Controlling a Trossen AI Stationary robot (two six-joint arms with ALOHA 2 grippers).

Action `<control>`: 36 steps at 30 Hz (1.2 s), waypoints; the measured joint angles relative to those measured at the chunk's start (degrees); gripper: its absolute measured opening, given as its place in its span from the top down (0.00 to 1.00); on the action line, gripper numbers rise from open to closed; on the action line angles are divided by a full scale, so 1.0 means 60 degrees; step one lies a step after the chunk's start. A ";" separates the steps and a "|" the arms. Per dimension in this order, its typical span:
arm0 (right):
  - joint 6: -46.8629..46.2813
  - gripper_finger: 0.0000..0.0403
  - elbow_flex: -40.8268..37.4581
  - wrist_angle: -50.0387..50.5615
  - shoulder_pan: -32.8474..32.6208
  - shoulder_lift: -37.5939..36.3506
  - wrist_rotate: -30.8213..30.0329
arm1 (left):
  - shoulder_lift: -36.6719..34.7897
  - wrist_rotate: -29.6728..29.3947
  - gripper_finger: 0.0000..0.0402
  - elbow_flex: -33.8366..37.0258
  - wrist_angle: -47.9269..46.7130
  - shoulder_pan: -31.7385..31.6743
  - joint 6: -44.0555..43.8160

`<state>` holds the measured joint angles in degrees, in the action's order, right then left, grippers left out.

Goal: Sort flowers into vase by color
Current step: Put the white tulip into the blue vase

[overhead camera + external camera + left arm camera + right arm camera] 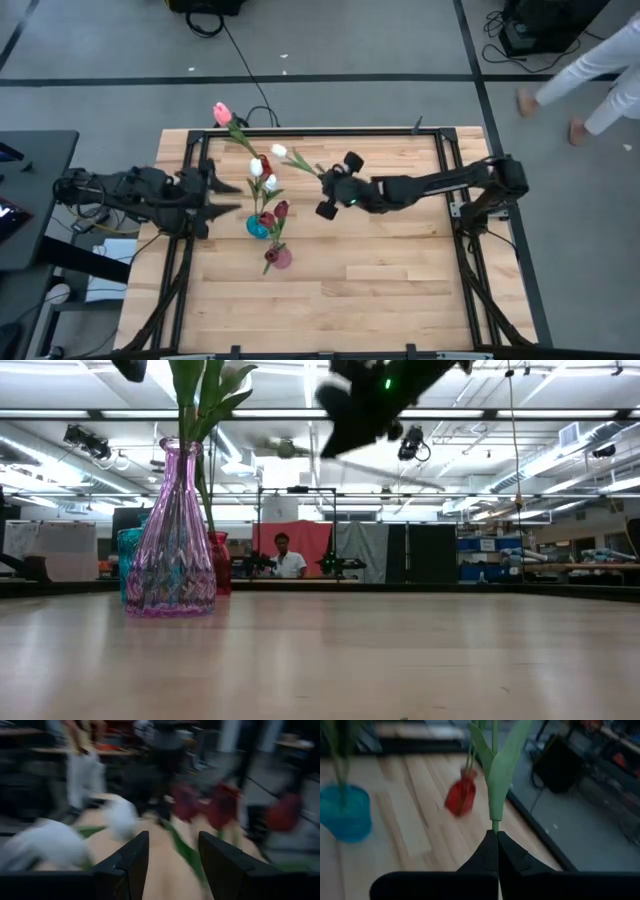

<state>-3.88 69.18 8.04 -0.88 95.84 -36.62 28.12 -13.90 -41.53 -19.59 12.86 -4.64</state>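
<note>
Right end effector (496, 836) clamps white tulip's stem (494, 775) above table.

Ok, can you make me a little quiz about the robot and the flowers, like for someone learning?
1. True or false: the left end effector is holding a flower.
2. What is the right end effector shut on? A) a green flower stem B) a cable C) nothing
3. Fill in: besides the blue vase and the red vase, there is a ____ vase.

Key: 1 false, it is open and empty. 2 A. 3 pink, the pink vase.
</note>
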 joint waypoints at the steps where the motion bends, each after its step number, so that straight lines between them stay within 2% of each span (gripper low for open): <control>1: 0.0168 1.00 0.0001 -0.0128 0.0009 -0.0275 0.0108 | 0.0023 -0.0395 0.56 -0.0139 0.0000 -0.0010 0.0044; 5: 0.0874 1.00 0.0003 -0.1175 0.0230 -0.1143 0.0923 | 0.0408 -0.1479 0.56 -0.0812 -0.0078 -0.0100 0.0464; 11: 0.2111 1.00 0.0013 -0.3677 0.0618 -0.1383 0.3141 | 0.1423 -0.1748 0.56 -0.1944 -0.0182 -0.0612 0.0747; 15: 0.2130 1.00 0.0430 -0.4339 0.0860 -0.1266 0.4699 | 0.2164 -0.1740 0.56 -0.2639 -0.0178 -0.0948 0.1090; 19: 0.1931 1.00 0.0960 -0.4440 0.0958 -0.1115 0.5815 | 0.2815 -0.1161 0.56 -0.3157 -0.0089 -0.1116 0.1412; 25: 0.1683 0.99 0.1366 -0.5461 0.0950 -0.1139 0.7136 | 0.3808 -0.0069 0.56 -0.3610 0.0404 -0.1314 0.1667; 30: 0.1654 0.99 0.1444 -0.5545 0.0764 -0.1137 0.7442 | 0.4689 0.0513 0.56 -0.4172 0.0573 -0.1402 0.1740; 36: 0.1908 0.99 0.1444 -0.5480 0.0549 -0.1134 0.7471 | 0.5614 0.0702 0.58 -0.5037 0.0594 -0.1402 0.2018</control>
<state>7.57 77.84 -24.84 2.41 89.03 8.21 61.80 -9.69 -71.75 -16.03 4.45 7.48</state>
